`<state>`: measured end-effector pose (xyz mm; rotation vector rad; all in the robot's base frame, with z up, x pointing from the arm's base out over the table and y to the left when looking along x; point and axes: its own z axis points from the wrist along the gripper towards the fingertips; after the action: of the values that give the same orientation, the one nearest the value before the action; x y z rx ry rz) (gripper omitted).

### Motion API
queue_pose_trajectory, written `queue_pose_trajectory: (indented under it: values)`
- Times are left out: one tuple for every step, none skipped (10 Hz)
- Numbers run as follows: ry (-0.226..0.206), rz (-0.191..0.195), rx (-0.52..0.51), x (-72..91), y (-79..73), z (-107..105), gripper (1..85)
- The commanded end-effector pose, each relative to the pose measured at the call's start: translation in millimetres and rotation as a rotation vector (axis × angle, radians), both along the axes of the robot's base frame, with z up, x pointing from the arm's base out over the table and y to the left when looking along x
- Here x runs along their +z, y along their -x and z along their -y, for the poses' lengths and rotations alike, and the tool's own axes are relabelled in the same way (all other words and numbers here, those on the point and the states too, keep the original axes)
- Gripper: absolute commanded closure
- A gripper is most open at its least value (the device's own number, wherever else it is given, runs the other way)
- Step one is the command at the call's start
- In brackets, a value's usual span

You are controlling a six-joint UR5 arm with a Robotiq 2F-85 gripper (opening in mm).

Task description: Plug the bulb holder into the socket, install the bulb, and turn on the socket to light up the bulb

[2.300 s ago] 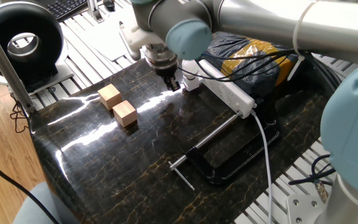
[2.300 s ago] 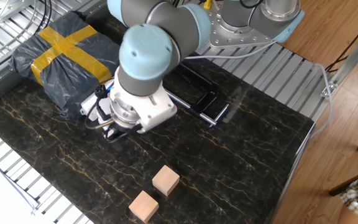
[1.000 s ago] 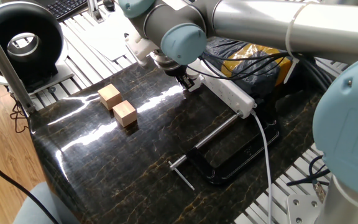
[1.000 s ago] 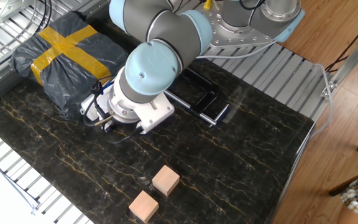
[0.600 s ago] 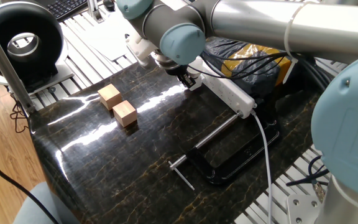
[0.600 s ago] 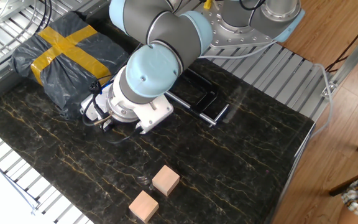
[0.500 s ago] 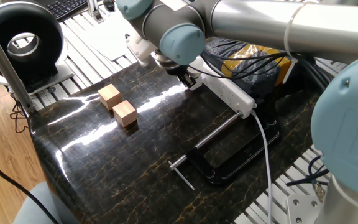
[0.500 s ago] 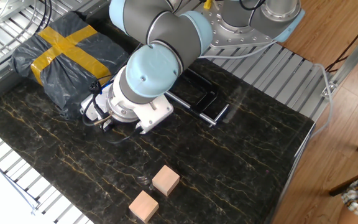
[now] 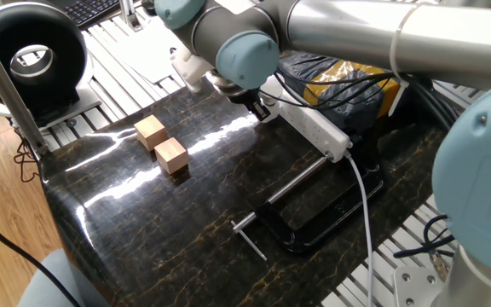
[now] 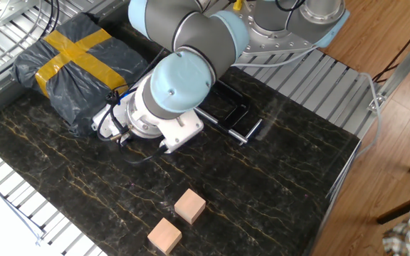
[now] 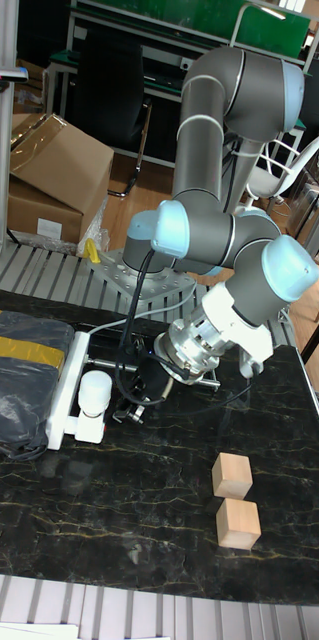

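Observation:
The socket (image 11: 67,392) is a long white strip lying at the table's left beside a dark bag; it also shows as the socket (image 9: 317,129) with its thick cable. At its near end sits the white bulb holder (image 11: 86,429), and the bulb (image 11: 96,386) stands upright in it, showing no glow. My gripper (image 11: 131,398) is low, just right of the bulb, fingers together with nothing held. In one fixed view my gripper (image 9: 261,108) points down at the socket's left end. The arm hides the bulb and holder there.
Two tan wooden cubes (image 9: 150,130) (image 9: 171,155) sit on the dark marble table (image 9: 143,230). A black clamp (image 9: 312,215) lies near the socket's cable end. A dark bag with yellow tape (image 10: 73,64) lies behind the socket.
My gripper has moved a little way at the socket's end, then shifted only slightly over the last half second. The cubes and clamp stayed put.

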<state>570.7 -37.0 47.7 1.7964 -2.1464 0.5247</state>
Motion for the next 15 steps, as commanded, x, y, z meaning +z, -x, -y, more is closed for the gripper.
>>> queue_pose_trajectory:
  values:
    - [-0.087, 0.052, -0.028, -4.7, -8.5, -18, 84.3]
    - [-0.096, 0.047, -0.042, -1.6, -4.5, -21, 84.3]
    - [-0.115, 0.033, -0.054, 0.8, 0.3, -26, 84.3]
    - [-0.138, 0.026, -0.062, 2.6, 3.1, -32, 84.3]
    - [-0.149, 0.017, -0.066, 5.6, 6.4, -35, 84.3]
    - [-0.165, 0.003, -0.071, 9.7, 11.8, -40, 84.3]
    - [-0.184, -0.016, -0.09, 17.5, 23.0, -48, 84.3]
    - [-0.202, -0.029, -0.131, 26.1, 37.0, -56, 84.3]
    - [-0.207, -0.037, -0.157, 36.6, 49.7, -59, 84.3]
    - [-0.219, -0.046, -0.179, 47.8, 63.3, -61, 84.3]
    - [-0.225, -0.041, -0.199, 59.4, 77.6, -59, 84.3]
    - [-0.232, -0.038, -0.208, 65.3, 93.0, -54, 84.3]
    - [-0.238, -0.041, -0.211, 66.1, 110.2, -49, 84.3]
    - [-0.233, -0.044, -0.201, 65.2, 119.0, -43, 84.3]
    - [-0.247, -0.039, -0.197, 62.3, 118.9, -44, 84.3]
